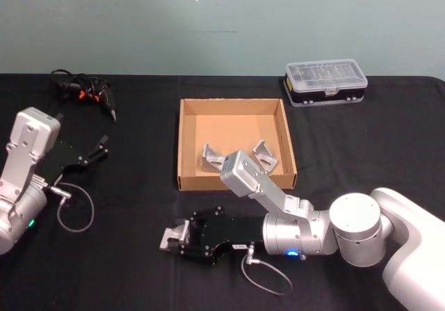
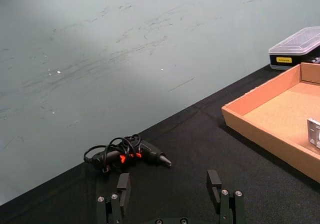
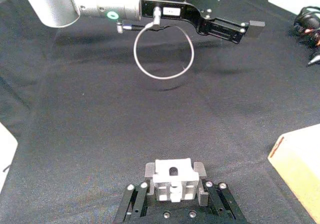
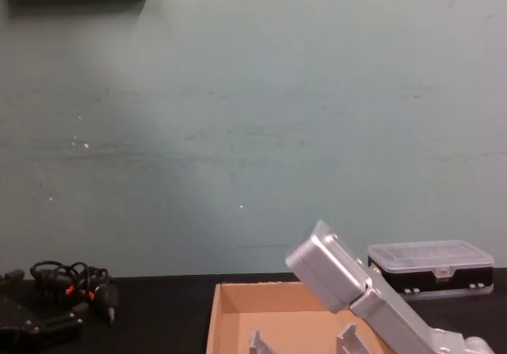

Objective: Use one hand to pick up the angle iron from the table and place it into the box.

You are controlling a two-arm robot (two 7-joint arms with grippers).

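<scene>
A silver angle iron (image 1: pixel 168 238) sits between the fingers of my right gripper (image 1: pixel 177 241), which is shut on it low over the black table (image 1: pixel 125 269), in front of the box's near left corner. In the right wrist view the angle iron (image 3: pixel 172 176) is clamped in the right gripper (image 3: pixel 172 188). The tan cardboard box (image 1: pixel 186 144) lies mid-table and holds two more angle irons (image 1: pixel 215 159) (image 1: pixel 264 154). My left gripper (image 1: pixel 97 149) is parked open at the far left; its fingers (image 2: pixel 123 186) have nothing between them.
A clear-lidded plastic case (image 1: pixel 325 83) stands behind the box to the right. A black corded tool (image 1: pixel 87 90) lies at the back left. A looped cable (image 1: pixel 75 210) hangs from the left arm, and another loop (image 1: pixel 268 275) from the right wrist.
</scene>
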